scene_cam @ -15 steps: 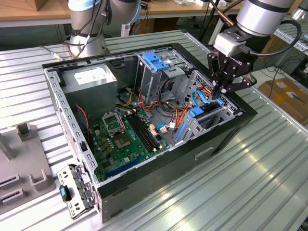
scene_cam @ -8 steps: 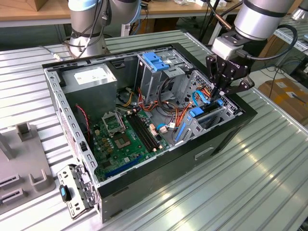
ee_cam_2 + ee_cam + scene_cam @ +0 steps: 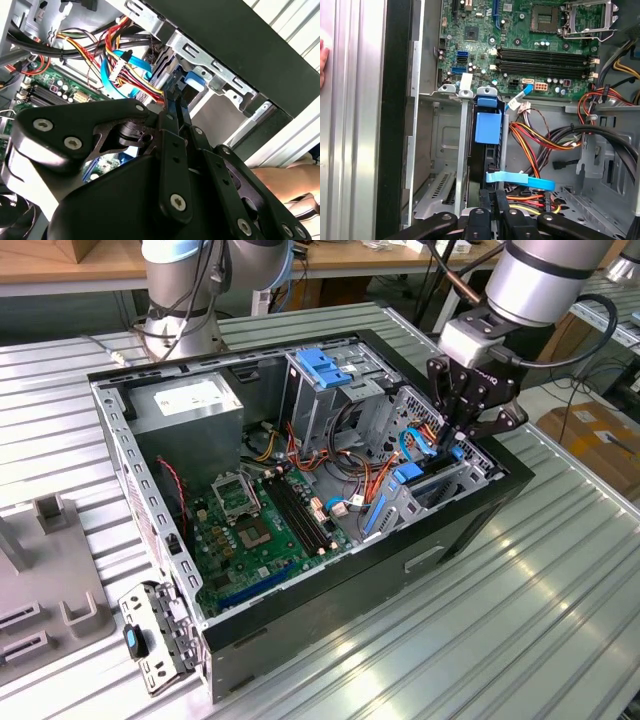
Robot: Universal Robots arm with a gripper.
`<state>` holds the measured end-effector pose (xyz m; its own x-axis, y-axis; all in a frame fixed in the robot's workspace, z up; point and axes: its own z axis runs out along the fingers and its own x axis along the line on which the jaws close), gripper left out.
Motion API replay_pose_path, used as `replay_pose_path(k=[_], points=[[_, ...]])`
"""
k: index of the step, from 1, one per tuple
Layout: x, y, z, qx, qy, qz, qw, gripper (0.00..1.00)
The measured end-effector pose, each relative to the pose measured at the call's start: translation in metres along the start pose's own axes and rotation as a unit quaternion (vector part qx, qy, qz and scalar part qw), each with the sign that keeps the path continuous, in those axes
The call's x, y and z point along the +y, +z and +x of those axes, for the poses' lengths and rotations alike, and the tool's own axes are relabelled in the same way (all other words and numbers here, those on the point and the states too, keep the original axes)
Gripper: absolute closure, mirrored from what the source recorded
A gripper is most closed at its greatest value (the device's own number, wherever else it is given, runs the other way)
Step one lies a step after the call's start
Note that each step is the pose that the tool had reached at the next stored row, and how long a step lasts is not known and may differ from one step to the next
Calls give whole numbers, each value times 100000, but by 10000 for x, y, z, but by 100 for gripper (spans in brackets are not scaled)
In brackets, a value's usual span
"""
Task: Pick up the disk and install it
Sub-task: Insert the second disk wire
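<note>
Black and ribbed silver dominate: an open computer case [image 3: 330,570] lies on its side on a corrugated metal desk [image 3: 520,620], its green motherboard [image 3: 265,535] facing up. The arm's end effector [image 3: 458,440] reaches down into the drive cage [image 3: 440,485] at the corner of the case on the exterior view's right. Its fingers are drawn close together, pinching the upper edge of the disk [image 3: 490,150], which stands on edge in a slot of that cage, most of its body already down between the metal walls. In the first wrist view the disk's blue carrier [image 3: 487,127] shows as a blue block at the slot's far end, and the fingertips [image 3: 501,204] meet just over the disk's near edge. The second wrist view shows the same narrow grip [image 3: 176,102] beside the cage's silver bracket [image 3: 220,70].

A flat blue cable [image 3: 520,180] crosses just beside the disk, and bundles of red, yellow and orange wires [image 3: 540,135] run from the cage area toward the motherboard. A grey power supply [image 3: 190,410] sits at the far corner of the case, with a second cage topped by blue latches [image 3: 325,365] next to it. A person's hand [image 3: 285,182] rests on the desk outside the case wall.
</note>
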<state>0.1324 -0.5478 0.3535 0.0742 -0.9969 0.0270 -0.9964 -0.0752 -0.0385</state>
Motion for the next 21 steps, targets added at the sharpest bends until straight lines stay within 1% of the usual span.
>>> replay_pose_path(k=[3, 17, 21], points=[[6, 25, 2, 19, 213, -5, 100000, 84], [11, 39, 1, -36, 561, -10, 99998, 84], [12, 55, 1, -34, 561, -11, 99998, 84]])
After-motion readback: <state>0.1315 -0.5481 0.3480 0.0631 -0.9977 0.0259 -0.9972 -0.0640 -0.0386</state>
